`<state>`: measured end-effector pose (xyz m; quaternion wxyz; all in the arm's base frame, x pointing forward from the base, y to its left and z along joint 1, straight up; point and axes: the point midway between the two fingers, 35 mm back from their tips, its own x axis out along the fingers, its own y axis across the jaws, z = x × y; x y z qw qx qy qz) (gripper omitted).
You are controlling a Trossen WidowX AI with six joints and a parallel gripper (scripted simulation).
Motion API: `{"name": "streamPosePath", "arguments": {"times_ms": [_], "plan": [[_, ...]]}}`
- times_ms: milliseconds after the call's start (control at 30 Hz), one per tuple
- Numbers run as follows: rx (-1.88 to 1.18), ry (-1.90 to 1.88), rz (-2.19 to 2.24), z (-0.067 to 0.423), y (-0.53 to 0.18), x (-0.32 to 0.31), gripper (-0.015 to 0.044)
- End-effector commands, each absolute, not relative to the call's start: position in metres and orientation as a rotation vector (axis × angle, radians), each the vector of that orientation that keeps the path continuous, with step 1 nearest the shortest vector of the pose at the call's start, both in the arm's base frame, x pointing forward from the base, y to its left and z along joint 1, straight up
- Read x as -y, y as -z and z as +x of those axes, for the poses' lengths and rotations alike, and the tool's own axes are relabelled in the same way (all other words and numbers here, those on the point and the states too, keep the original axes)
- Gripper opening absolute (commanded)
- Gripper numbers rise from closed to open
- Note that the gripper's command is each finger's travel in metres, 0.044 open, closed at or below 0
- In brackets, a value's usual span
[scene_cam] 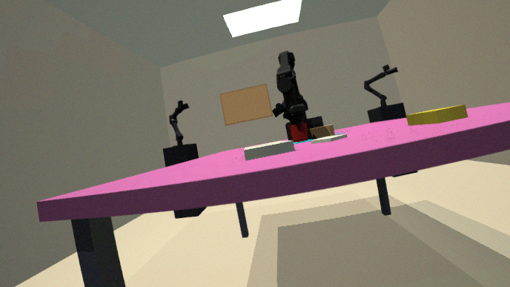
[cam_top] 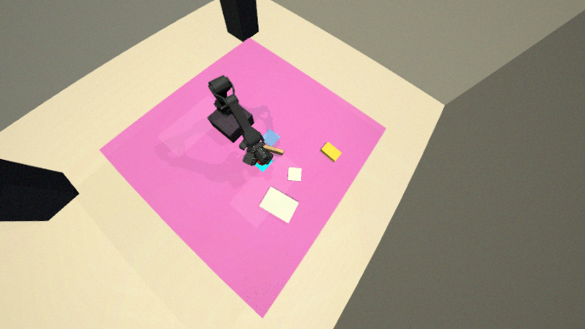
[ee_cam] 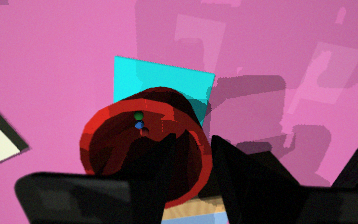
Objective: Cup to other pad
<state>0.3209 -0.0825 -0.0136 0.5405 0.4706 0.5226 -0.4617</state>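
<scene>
The red cup (ee_cam: 112, 145) (scene_cam: 299, 133) stands upright on the cyan pad (ee_cam: 150, 77) (cam_top: 262, 167) (scene_cam: 302, 142). A green marble (ee_cam: 138, 116) and a blue marble (ee_cam: 139, 126) lie inside it. My gripper (ee_cam: 193, 139) (cam_top: 257, 155) (scene_cam: 296, 120) is open. Its fingers straddle the near right wall of the cup with a gap on each side, one finger inside the rim and one outside. In the top view the cup is hidden under the gripper. The light blue pad (cam_top: 271, 137) (ee_cam: 200, 220) lies just behind, towards the arm's base.
A wooden block (cam_top: 275, 150) (scene_cam: 322, 130) lies right beside the cup, between the two pads. A small white tile (cam_top: 294, 173) (scene_cam: 328, 139), a larger white slab (cam_top: 279, 203) (scene_cam: 268, 149) and a yellow block (cam_top: 331, 151) (scene_cam: 436, 114) lie further out on the pink table (cam_top: 172, 187).
</scene>
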Motion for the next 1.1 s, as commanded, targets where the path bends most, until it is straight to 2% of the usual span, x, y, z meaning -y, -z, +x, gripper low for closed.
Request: {"name": "streamPosePath", "arguments": {"times_ms": [0, 800, 1067], "plan": [[-1.236, 1.091, 1.12, 0.323, 0.004, 0.083, 0.0128], [-1.244, 1.09, 1.119, 0.318, -0.035, 0.084, 0.0128], [-1.245, 1.099, 1.117, 0.319, -0.031, 0.084, 0.0338]]}}
